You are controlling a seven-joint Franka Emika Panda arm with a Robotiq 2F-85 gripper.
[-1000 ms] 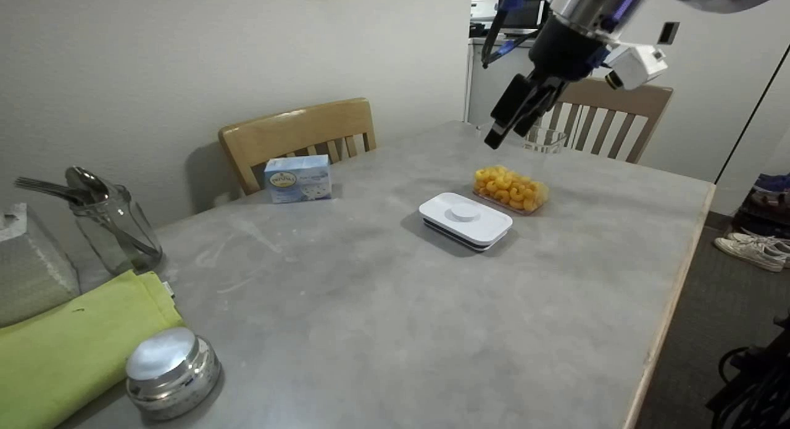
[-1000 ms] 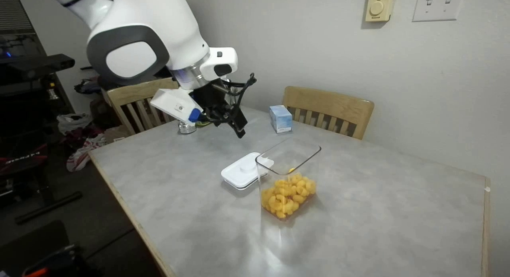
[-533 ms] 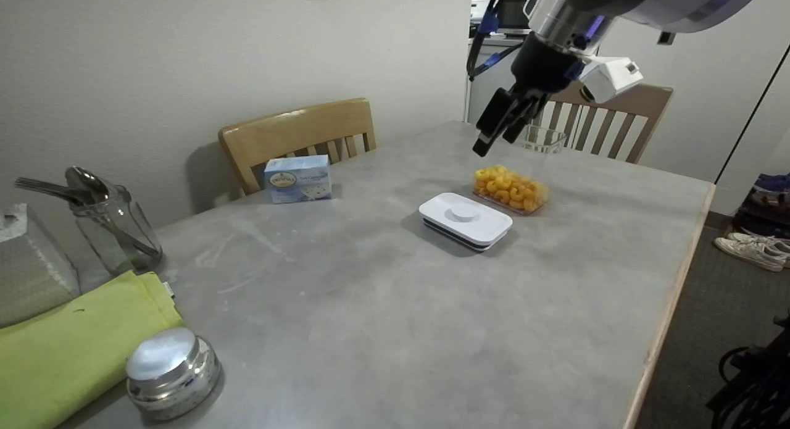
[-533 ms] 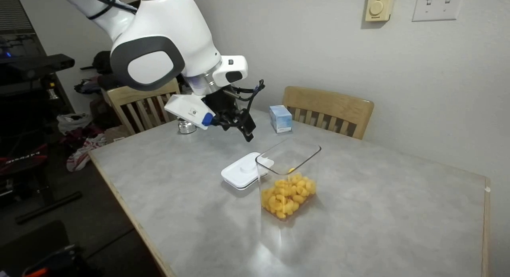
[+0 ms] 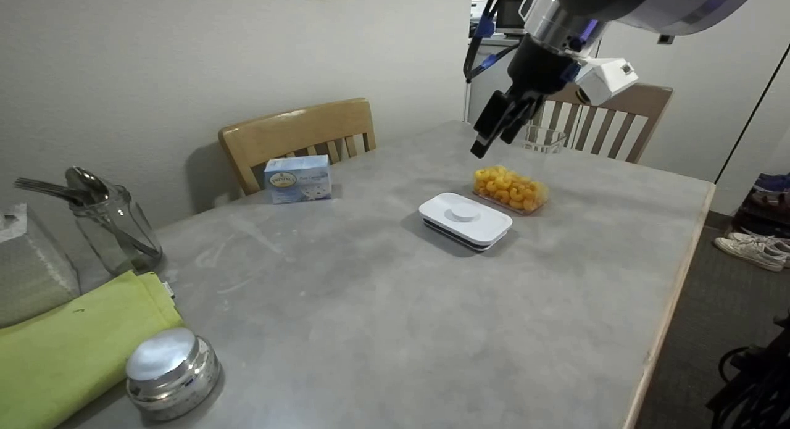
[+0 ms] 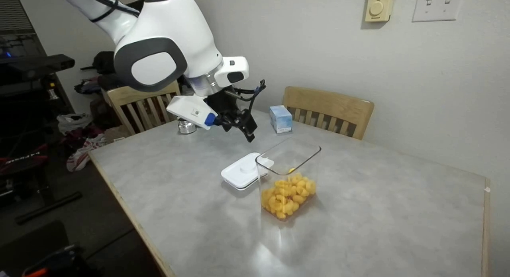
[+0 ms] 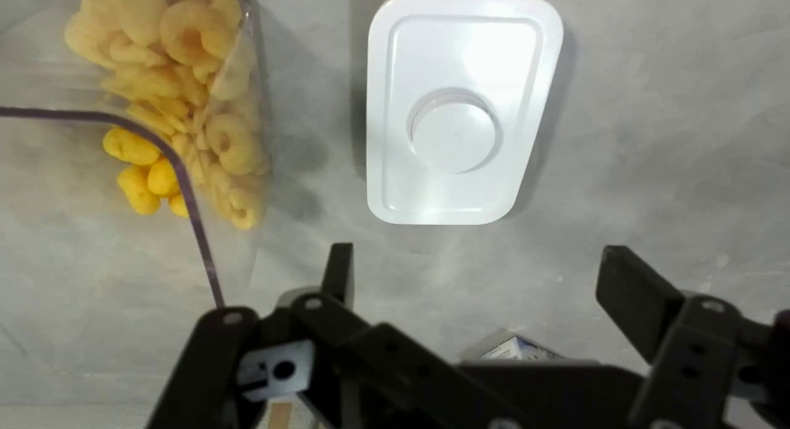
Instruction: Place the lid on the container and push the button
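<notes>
- Container (image 6: 305, 168), clear: upright on the table (image 6: 378, 221), yellow pieces (image 6: 289, 195) inside.
- Lid (image 6: 238, 175), white — flat on the table just beside the container, round button (image 7: 454, 137) uppermost.
- Gripper (image 7: 478, 262), black, spread wide — above the table.
- Box (image 6: 281, 118), pale blue: near a chair (image 6: 330, 101).

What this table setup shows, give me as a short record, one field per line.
lid: white, resting on the table beside the container, not touching it
button: round, raised, in the middle of the lid
container: clear, upright, open-topped, partly filled with yellow-orange pieces
gripper: open, holding nothing, above the table
other items: blue-and-white box, round metal tin, yellow-green cloth, glass jar of cutlery
</notes>
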